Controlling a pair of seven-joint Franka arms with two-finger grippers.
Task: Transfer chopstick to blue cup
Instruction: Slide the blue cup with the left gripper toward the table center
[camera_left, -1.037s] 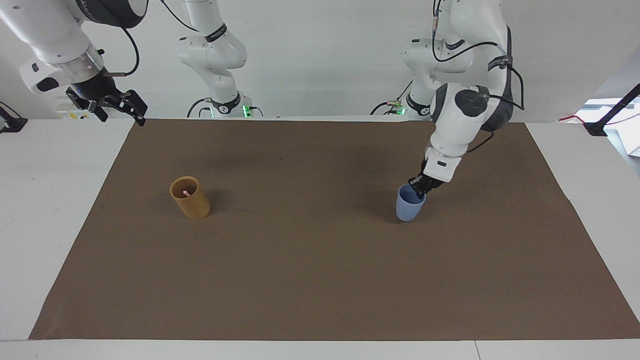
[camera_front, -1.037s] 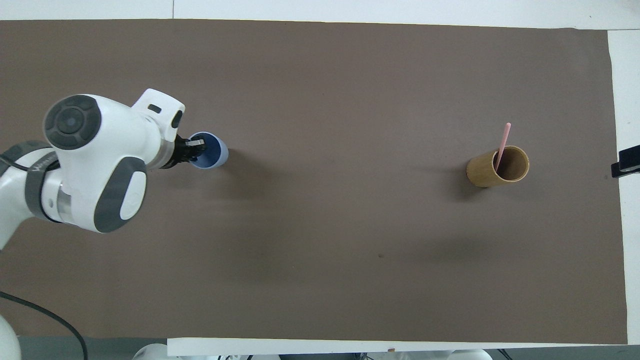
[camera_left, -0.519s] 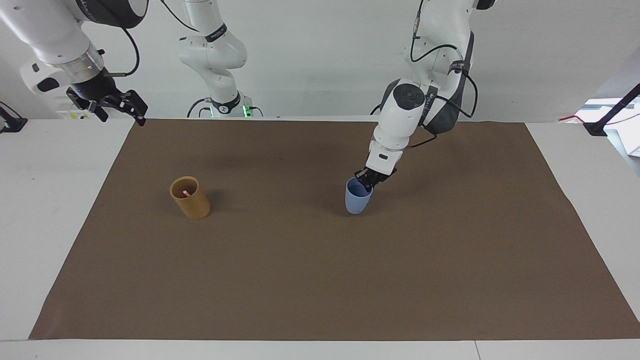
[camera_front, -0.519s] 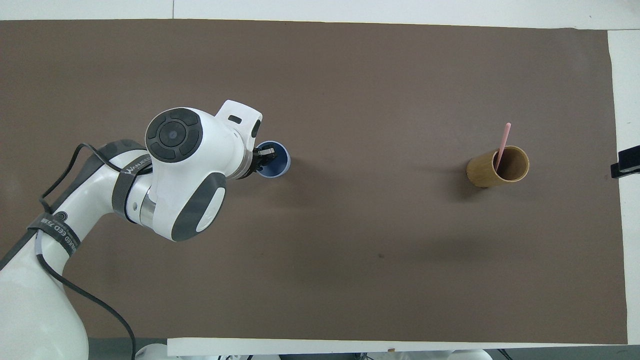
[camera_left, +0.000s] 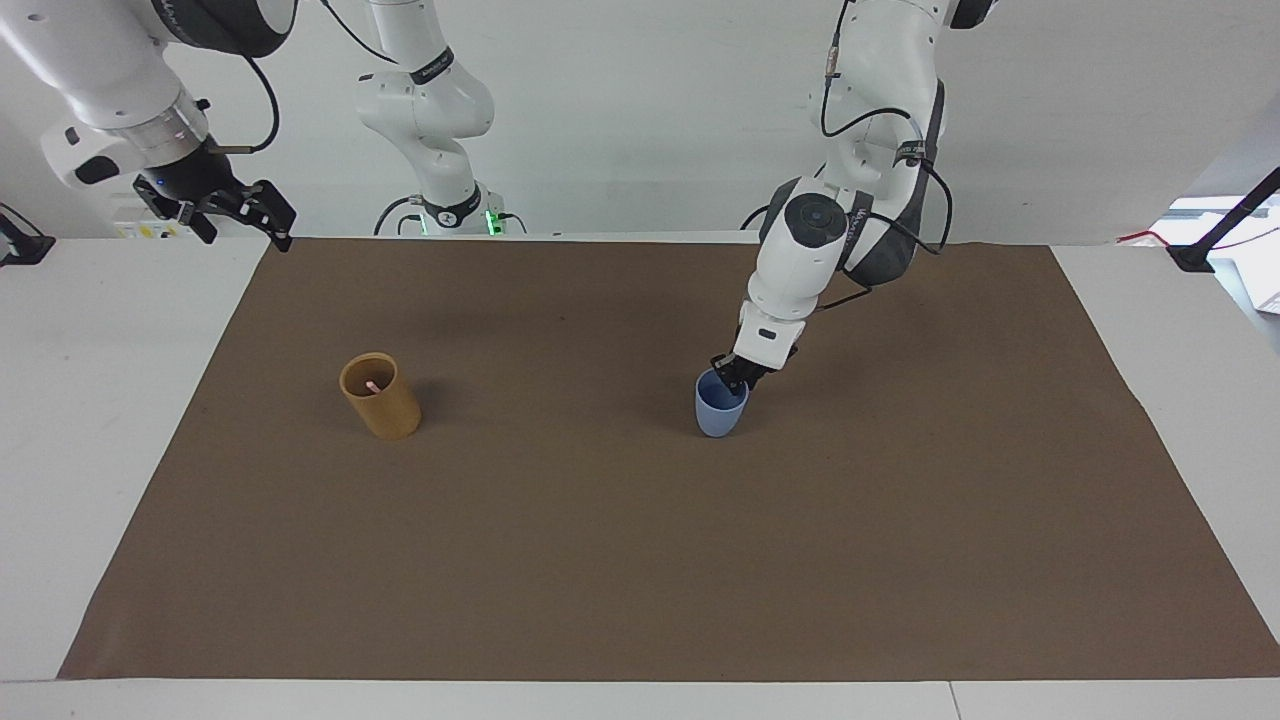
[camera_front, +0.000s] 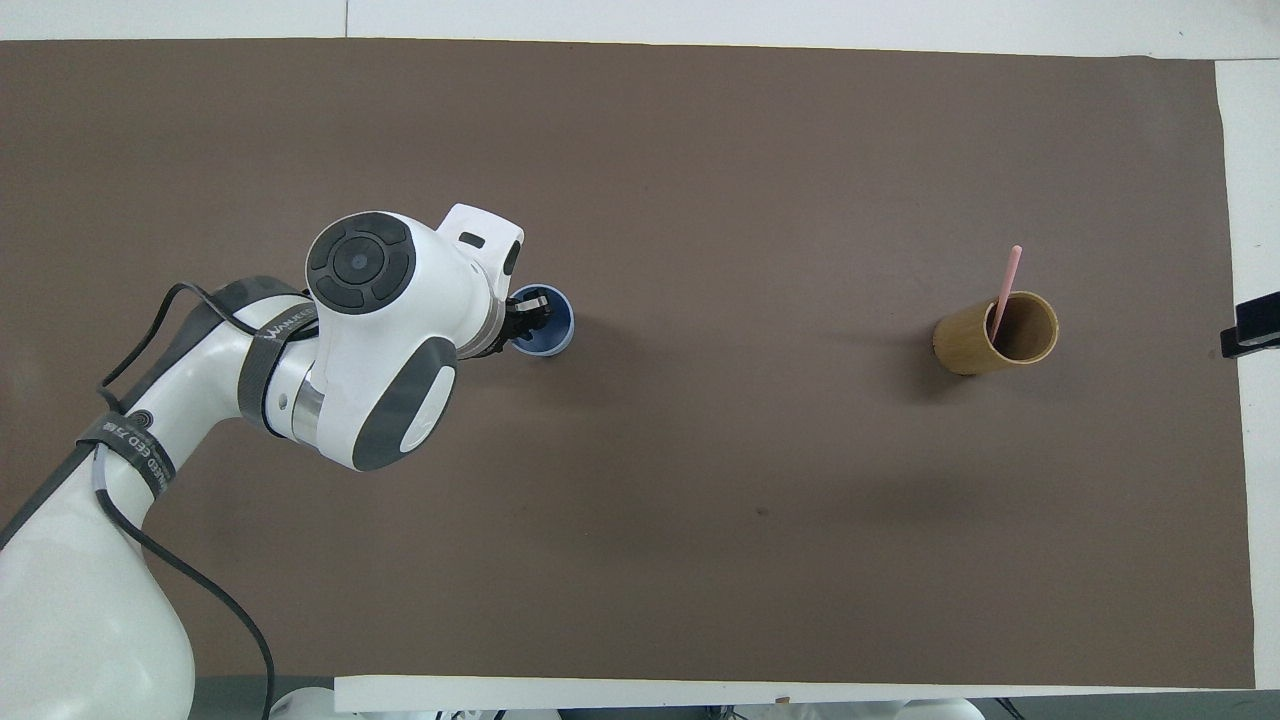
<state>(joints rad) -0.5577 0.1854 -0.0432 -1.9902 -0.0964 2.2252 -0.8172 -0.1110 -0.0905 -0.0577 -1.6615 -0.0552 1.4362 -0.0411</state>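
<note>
The left arm leans down over the mat's middle, its left gripper opening to let go of the rim of the blue cup, which stands upright on the brown mat. Well off toward the right arm's end stands the tan holder with a pink chopstick leaning inside. The right gripper waits, fingers spread, over the mat's corner. Since half a second ago the cup has barely shifted.

A tan cylindrical holder is standing upright at the left of centre in the facing view. A brown mat is covering the white table, filling most of both frames.
</note>
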